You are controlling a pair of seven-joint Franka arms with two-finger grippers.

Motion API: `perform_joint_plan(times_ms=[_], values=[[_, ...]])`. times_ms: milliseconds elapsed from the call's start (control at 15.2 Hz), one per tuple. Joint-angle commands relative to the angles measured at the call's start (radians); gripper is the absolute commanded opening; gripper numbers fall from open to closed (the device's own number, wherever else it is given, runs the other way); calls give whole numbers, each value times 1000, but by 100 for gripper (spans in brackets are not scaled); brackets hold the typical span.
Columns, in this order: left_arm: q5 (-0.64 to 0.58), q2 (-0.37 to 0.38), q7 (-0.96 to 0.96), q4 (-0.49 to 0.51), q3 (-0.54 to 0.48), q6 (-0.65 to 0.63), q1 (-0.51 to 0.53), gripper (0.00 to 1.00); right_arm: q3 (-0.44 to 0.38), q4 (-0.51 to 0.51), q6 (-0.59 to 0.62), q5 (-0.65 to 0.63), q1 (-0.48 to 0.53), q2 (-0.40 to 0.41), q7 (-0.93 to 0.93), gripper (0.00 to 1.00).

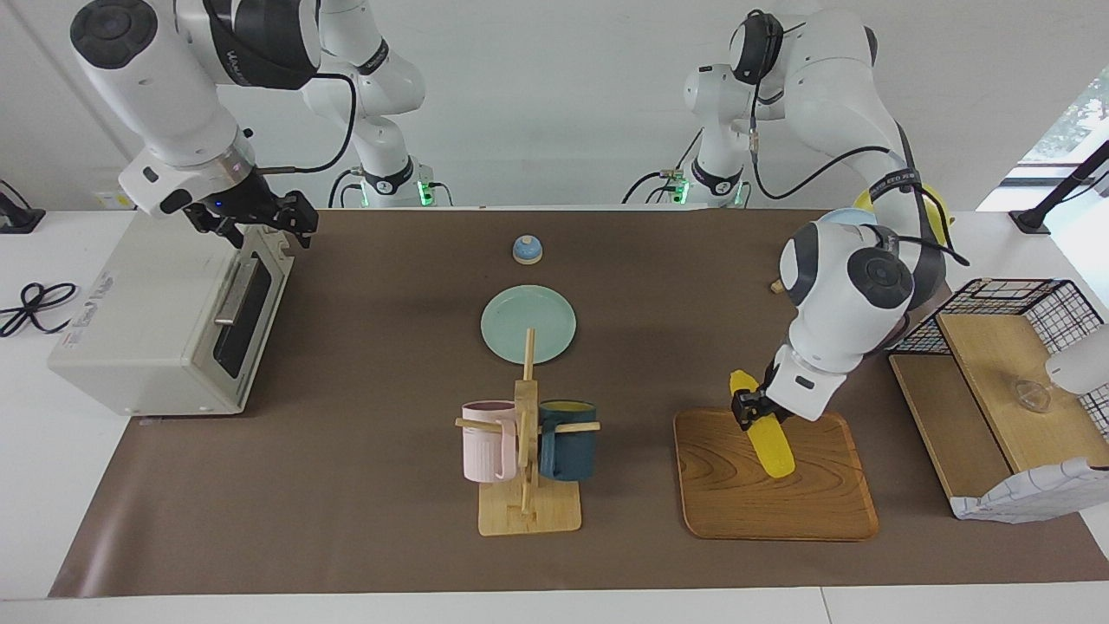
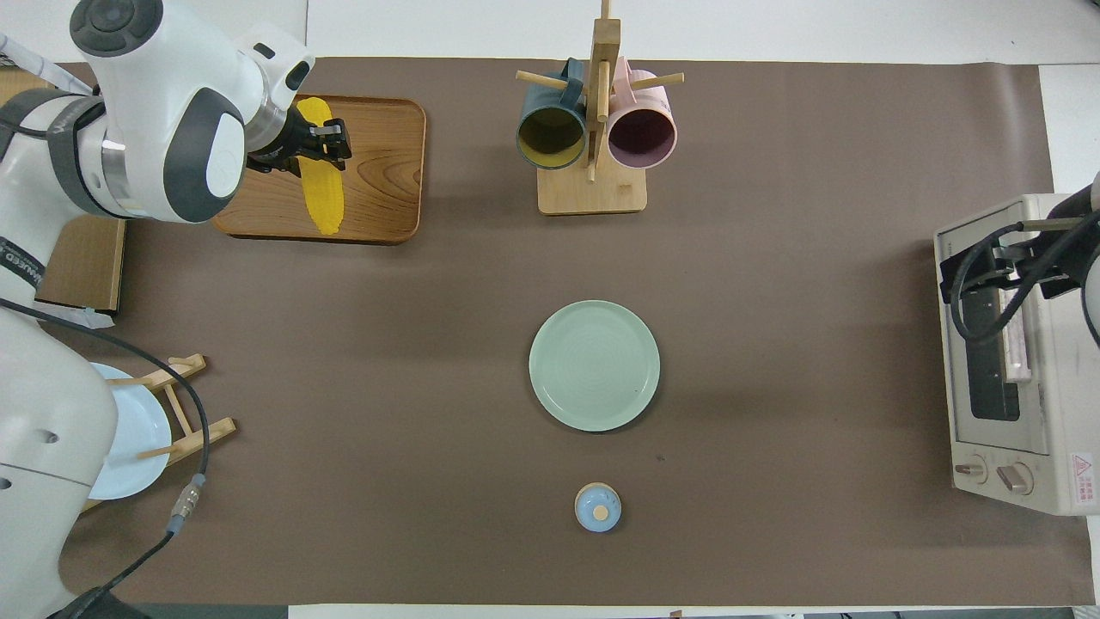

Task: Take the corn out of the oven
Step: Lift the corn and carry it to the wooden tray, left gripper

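Note:
The bright yellow corn (image 1: 766, 442) is out of the oven, gripped near its thick end by my left gripper (image 1: 750, 414), which is shut on it. The corn hangs tilted over the wooden tray (image 1: 806, 507), its lower tip still well above the tray's surface. In the overhead view the corn (image 2: 320, 189) lies across the tray (image 2: 387, 172) under the left gripper (image 2: 325, 146). The off-white oven (image 1: 147, 321) stands at the right arm's end of the table with its dark door shut. My right gripper (image 1: 256, 224) is open and empty over the oven's top front edge.
A wooden mug rack (image 1: 527, 485) with a pink and a dark blue mug stands beside the tray. A green plate (image 1: 528, 325) and a small blue lid (image 1: 527, 250) lie mid-table. A plate rack (image 2: 185, 413) and a wire basket shelf (image 1: 1005, 347) stand at the left arm's end.

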State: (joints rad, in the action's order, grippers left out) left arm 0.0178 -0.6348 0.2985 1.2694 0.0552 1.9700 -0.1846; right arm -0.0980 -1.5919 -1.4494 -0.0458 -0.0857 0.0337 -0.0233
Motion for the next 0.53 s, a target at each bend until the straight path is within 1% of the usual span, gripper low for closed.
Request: perform_joint_plan(times_ms=[0, 197, 263, 460], values=[[-27, -111, -2, -148, 9, -16, 23, 0, -3, -57, -23, 9, 12, -43, -20, 100], [-27, -129, -2, -151, 8, 50, 30, 0, -3, -42, -84, 24, 29, -29, -12, 100], [-27, -141, -2, -151, 8, 67, 31, 0, -5, -42, -86, 41, 38, -28, -12, 100], [-27, -143, -2, -148, 12, 81, 43, 0, -6, -42, -85, 41, 37, -29, -10, 100]])
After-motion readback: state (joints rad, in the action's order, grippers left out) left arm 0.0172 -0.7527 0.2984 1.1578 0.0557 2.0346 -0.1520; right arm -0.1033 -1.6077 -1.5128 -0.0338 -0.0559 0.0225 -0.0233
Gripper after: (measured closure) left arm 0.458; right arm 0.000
